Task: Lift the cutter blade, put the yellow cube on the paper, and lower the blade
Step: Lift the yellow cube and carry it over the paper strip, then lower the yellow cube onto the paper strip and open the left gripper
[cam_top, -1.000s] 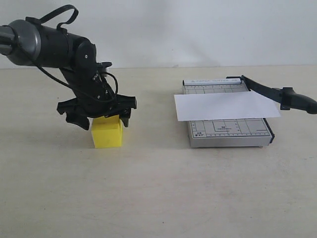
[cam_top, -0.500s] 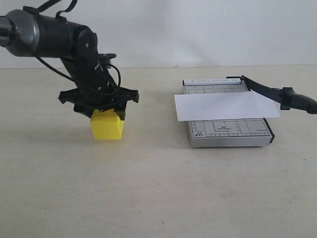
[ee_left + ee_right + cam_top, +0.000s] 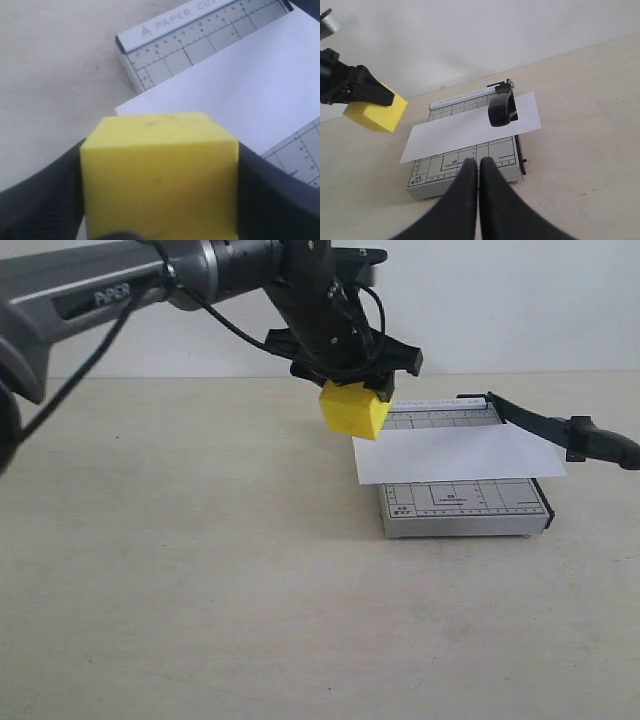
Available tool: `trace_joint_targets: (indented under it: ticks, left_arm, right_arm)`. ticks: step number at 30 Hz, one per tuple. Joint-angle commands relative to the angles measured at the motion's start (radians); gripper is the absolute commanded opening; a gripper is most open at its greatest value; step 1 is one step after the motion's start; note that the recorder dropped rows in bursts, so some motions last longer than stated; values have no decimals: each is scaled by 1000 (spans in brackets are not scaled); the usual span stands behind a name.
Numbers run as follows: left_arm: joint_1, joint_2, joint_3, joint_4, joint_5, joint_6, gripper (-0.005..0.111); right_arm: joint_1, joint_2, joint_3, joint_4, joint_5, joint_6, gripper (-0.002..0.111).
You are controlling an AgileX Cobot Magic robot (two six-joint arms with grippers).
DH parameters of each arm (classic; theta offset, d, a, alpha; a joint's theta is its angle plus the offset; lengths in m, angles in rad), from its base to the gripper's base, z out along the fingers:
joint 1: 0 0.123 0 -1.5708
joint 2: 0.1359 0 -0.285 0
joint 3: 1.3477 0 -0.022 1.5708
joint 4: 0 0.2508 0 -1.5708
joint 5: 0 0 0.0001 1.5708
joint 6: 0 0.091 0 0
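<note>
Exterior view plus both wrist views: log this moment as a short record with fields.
yellow cube: gripped in the air near the left end of the paper, not set down
left tool: shut on the yellow cube
right tool: shut, empty, pointed toward the paper trimmer base
cutter blade: raised, handle up at the right
paper: flat across the paper trimmer base, overhanging both sides
pending step: set the cube on the paper
</note>
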Motion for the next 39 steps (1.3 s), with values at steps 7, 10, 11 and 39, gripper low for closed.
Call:
trace_joint_targets:
  ticks: [7, 10, 11, 39]
  left_arm:
    - [-63, 144, -249, -68, 2, 15, 4]
    - [-64, 178, -290, -73, -8, 15, 4]
    - [-64, 185, -296, -73, -17, 15, 4]
    - [-64, 233, -296, -147, -17, 3, 4]
  right_arm:
    - [0, -9, 5, -9, -3, 1, 1]
    - [0, -9, 5, -9, -3, 1, 1]
    - [0, -9, 5, -9, -3, 1, 1]
    - [0, -9, 5, -9, -1, 1, 1]
